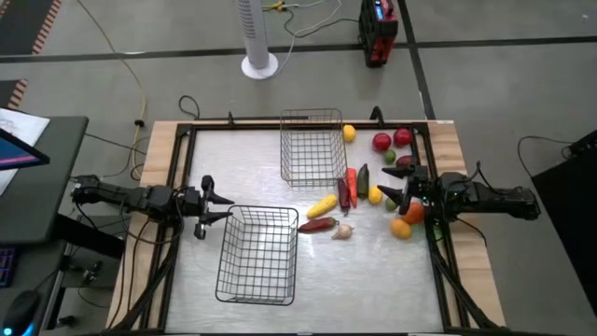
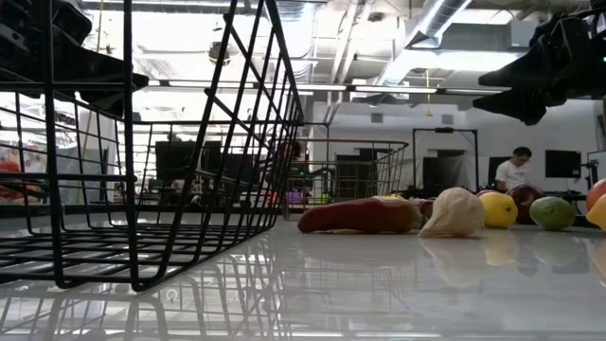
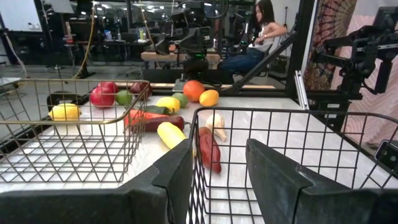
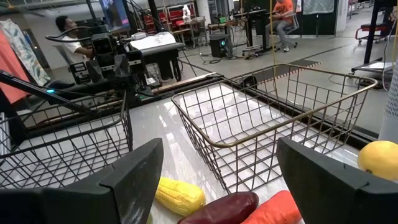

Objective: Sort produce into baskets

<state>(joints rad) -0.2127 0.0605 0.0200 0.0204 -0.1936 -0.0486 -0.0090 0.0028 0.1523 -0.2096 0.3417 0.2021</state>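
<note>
We see the left gripper (image 1: 216,207) at the near basket's (image 1: 258,280) rim, its fingers (image 3: 177,177) astride the wire wall. Ahead of those fingers, past the basket, lie a pepper (image 3: 209,149), corn (image 3: 171,134) and garlic (image 3: 216,123); the far basket (image 1: 312,149) sits off to one side. The right gripper (image 1: 390,185) hangs over the produce, its fingers (image 4: 134,171) wide apart, corn and far basket ahead of them.
</note>
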